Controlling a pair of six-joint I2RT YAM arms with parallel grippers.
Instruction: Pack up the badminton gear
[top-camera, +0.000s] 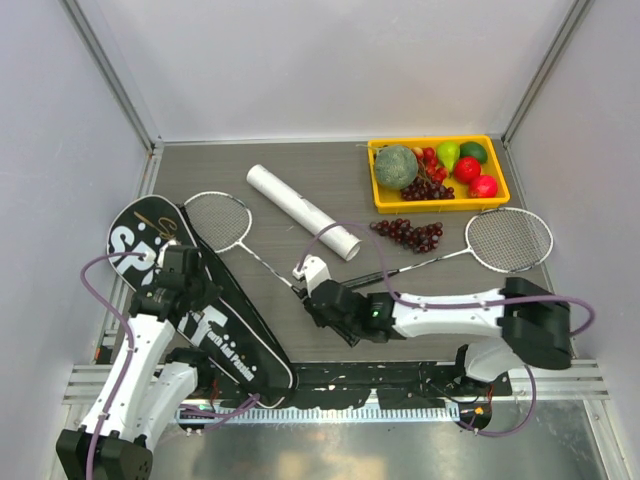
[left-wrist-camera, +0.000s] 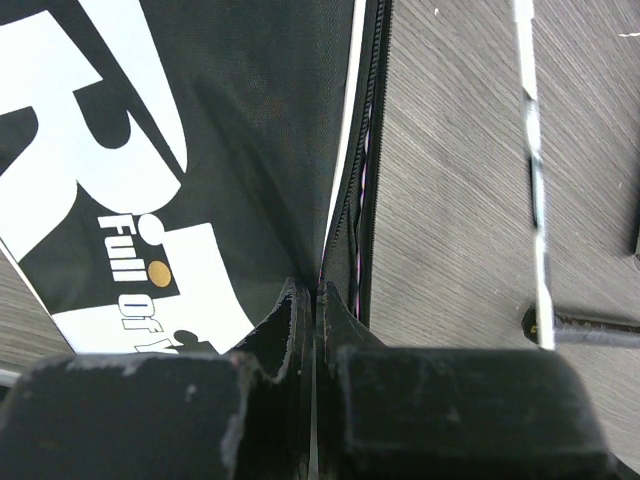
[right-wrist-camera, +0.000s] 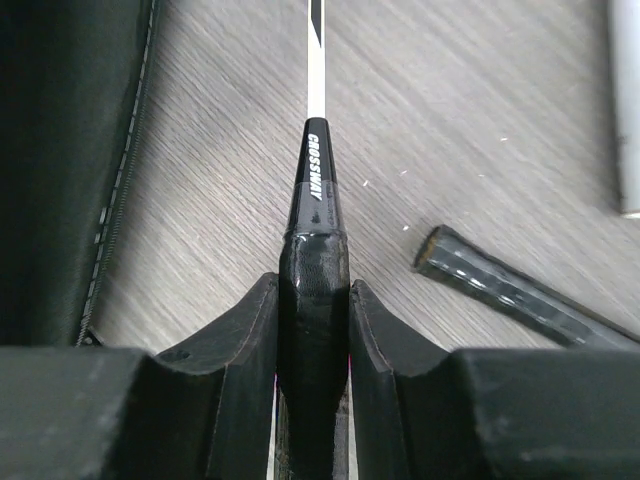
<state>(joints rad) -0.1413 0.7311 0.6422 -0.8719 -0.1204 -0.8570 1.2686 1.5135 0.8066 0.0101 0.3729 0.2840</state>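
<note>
Now the right fingers (right-wrist-camera: 240, 350) clench one racket (right-wrist-camera: 314, 255) by its handle, with the bag (right-wrist-camera: 60, 150) just left of them. The left fingers (left-wrist-camera: 285, 335) pinch the bag's zipper edge; the tray (top-camera: 438, 207) holds fruit (top-camera: 467, 168).

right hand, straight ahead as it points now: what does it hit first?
Probably nothing: the right hand grips a racket handle and points along its shaft over the table; the bag lies left of that line.

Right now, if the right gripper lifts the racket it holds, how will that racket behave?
Probably light: the racket is a thin shaft and open strung head. Gripped at the handle by the right gripper, the long shaft may flex and sway.
</note>
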